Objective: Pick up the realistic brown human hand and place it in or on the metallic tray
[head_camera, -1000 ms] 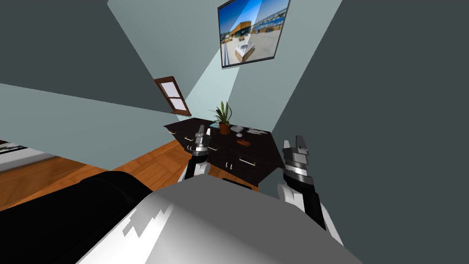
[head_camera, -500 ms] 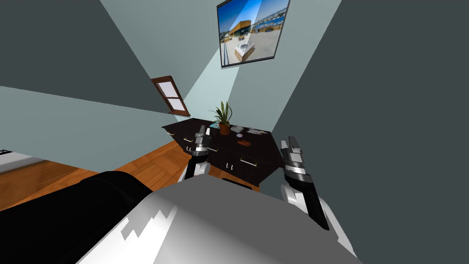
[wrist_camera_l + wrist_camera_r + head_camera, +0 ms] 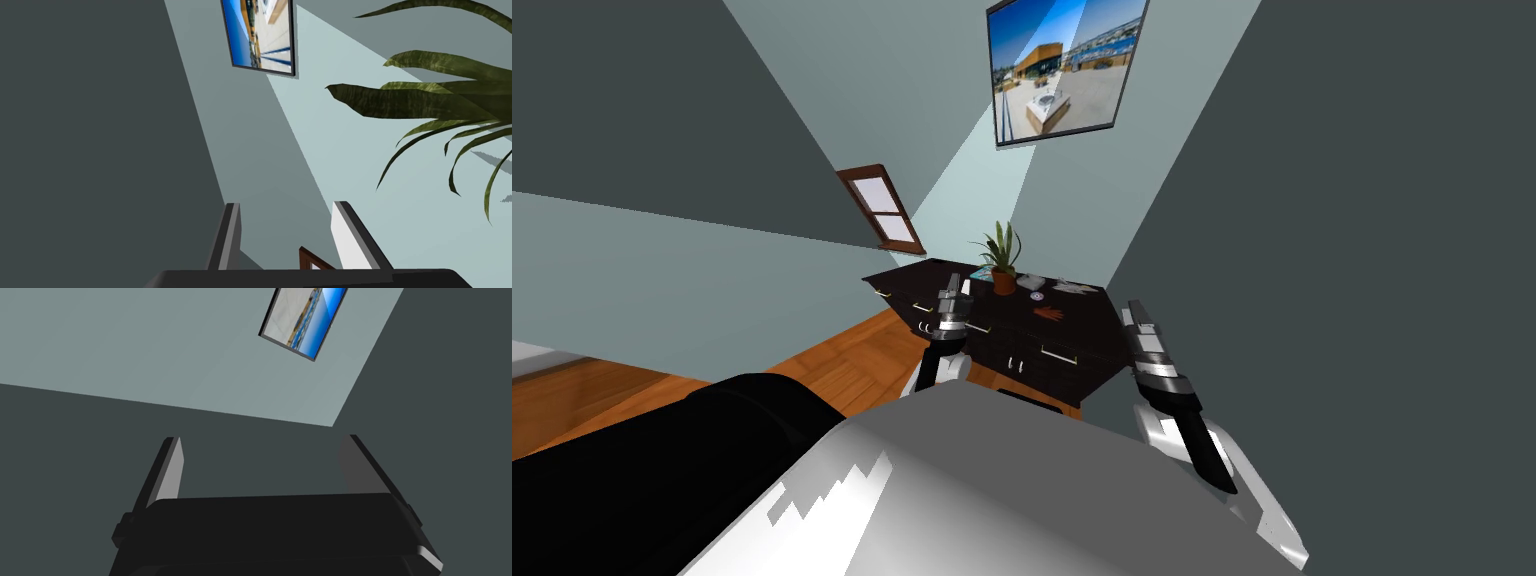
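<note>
The brown hand (image 3: 1049,312) lies flat on the top of a dark dresser (image 3: 1072,335) ahead of me, near its front edge. A flat silvery thing (image 3: 1074,288), perhaps the tray, rests behind it toward the wall. My left gripper (image 3: 952,290) is raised in front of the dresser's left part, fingers open and empty (image 3: 286,204), well short of the hand. My right gripper (image 3: 1134,308) is held up by the dresser's right corner, also open and empty (image 3: 261,438).
On the dresser stand a potted plant (image 3: 1001,258) with long leaves (image 3: 425,100), a small grey object (image 3: 1030,282) and a little disc (image 3: 1036,296). Walls close in on both sides. Wooden floor (image 3: 842,360) lies to the left, beside a black area (image 3: 642,470).
My right forearm has swung, and its gripper has turned edge-on and drifted slightly left. The left arm has held still. The view has shifted a little.
</note>
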You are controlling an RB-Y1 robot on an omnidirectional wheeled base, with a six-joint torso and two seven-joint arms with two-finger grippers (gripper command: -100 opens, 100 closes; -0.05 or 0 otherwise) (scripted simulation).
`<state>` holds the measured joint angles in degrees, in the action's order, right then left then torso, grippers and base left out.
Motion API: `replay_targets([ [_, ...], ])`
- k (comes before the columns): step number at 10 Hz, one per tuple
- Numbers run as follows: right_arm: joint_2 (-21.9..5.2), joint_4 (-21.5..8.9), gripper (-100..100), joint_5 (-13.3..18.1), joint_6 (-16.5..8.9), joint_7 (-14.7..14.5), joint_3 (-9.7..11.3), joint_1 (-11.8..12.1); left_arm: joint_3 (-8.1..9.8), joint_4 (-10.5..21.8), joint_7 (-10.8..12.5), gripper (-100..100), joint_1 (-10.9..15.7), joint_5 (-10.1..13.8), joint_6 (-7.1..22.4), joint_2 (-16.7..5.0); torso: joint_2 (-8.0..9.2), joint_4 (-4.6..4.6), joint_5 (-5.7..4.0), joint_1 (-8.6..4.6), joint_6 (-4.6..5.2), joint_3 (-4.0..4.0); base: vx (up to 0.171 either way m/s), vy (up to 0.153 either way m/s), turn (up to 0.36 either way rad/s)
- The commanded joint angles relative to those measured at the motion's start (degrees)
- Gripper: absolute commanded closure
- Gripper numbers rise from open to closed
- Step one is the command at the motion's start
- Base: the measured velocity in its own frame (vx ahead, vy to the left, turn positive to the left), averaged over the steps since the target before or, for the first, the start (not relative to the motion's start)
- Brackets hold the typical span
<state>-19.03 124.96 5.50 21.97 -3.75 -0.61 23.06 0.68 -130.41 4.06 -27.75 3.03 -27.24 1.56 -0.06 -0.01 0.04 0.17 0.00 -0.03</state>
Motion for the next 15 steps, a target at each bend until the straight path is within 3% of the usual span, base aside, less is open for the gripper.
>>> replay_targets([
  [1, -2.9, -1.9, -100, 1.0, 0.4, -0.2, -0.4, -0.8, 0.0, 0.0, 0.0, 0, 0.0, 0.0, 0.0, 0.0, 0.0, 0.0, 0.0, 0.0, 0.0, 0.0, 0.009, 0.053, -0.019],
  [8, -12.1, -7.4, -100, 4.1, 1.2, -1.1, -1.1, -2.5, 0.0, 0.0, 0.0, 0, 0.0, 0.0, 0.0, 0.0, 0.0, 0.0, 0.01, 0.08, 0.0, 0.0, 0.007, 0.067, -0.007],
  [11, -17.3, -11.5, -100, 6.5, 1.8, -2.2, -1.5, -3.4, 0.0, 0.0, 0.0, 0, 0.0, 0.0, 0.0, 0.0, -0.02, -0.01, 0.02, 0.07, 0.0, -0.02, 0.015, 0.077, 0.013],
  [12, -18.1, -11.5, -100, 6.5, 1.8, -2.2, -1.5, -3.4, 0.0, 0.0, 0.0, 0, 0.0, 0.0, 0.0, 0.0, 0.0, 0.0, 0.02, 0.12, 0.0, 0.0, 0.003, 0.079, 0.009],
  [13, -20.4, -13.6, -100, 7.7, 2.0, -2.8, -1.7, -3.8, 0.0, 0.0, 0.0, 0, 0.0, 0.0, 0.0, 0.0, 0.02, 0.0, 0.03, 0.11, 0.0, 0.01, 0.005, 0.098, 0.038],
  [14, -21.1, -13.6, -100, 7.7, 2.0, -2.8, -1.7, -3.8, 0.0, 0.0, 0.0, 0, 0.0, 0.0, 0.0, 0.0, 0.01, 0.0, 0.03, 0.17, -0.01, 0.01, 0.004, 0.079, 0.013],
  [15, -23.4, -15.9, -100, 9.0, 2.3, -3.5, -1.7, -4.2, 0.0, 0.0, 0.0, 0, 0.0, 0.0, 0.0, 0.0, 0.03, 0.01, 0.03, 0.12, 0.01, 0.02, 0.009, 0.096, 0.043],
])
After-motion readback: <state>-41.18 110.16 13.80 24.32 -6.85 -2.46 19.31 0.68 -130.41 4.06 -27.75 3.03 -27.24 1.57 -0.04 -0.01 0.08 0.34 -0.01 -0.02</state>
